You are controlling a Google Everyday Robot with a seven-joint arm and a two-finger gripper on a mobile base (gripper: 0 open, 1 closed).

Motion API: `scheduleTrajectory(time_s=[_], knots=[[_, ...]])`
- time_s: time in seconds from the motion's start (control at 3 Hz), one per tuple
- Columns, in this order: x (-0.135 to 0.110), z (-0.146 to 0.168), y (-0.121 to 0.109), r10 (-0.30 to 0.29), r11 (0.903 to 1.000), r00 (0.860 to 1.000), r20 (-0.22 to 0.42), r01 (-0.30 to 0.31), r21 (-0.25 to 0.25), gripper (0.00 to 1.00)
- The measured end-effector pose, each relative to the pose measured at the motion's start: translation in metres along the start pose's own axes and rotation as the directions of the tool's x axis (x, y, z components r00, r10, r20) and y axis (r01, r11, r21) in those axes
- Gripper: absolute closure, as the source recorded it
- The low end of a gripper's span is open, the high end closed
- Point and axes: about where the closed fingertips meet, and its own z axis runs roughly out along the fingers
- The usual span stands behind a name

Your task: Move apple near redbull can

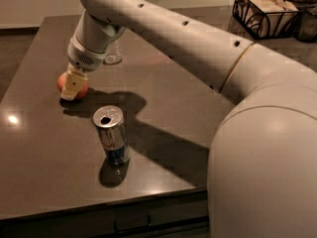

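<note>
Okay, from my remote seat: jaws are down at the left part of the desk (29, 148), right on the apple (62, 82), their cream tip covering the middle of the fruit so only its orange-red sides show either side of it. I cannot tell if the jaws are released or clenched; only one pale face shows from here and the rest is hidden behind the apple. The apple sits on the desk surface, with a dark shadow just below and to its right. The redbull can (113, 139) stands upright nearer the front edge, to the right of the apple and closer to the camera, apart from it, not touching. The can's silver top faces up with the dark opening visible, blue and silver on its side. The arm (178, 31) comes in big from the right foreground, runs up across the view and bends down to a grey-ringed wrist (88, 58) just above the apple. Behind the wrist I see the base of a clear bottle (113, 56), mostly hidden by the arm. A black wire basket (247, 14) holding something pale sits at the far right. The arm's shadow falls across the desk between the apple and the can.
</note>
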Motion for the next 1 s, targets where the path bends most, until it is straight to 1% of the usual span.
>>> scheduleTrajectory(time_s=[0.33, 0.67, 1.0], knots=[[0.011, -0.022, -0.004, 0.0, 1.0, 1.0, 0.025, 0.0, 0.009, 0.88], [0.03, -0.049, -0.004, -0.024, 0.9997, 0.997, 0.071, 0.024, -0.003, 1.0], [0.056, -0.078, 0.005, -0.081, 0.9964, 0.989, 0.123, 0.084, -0.016, 1.0]])
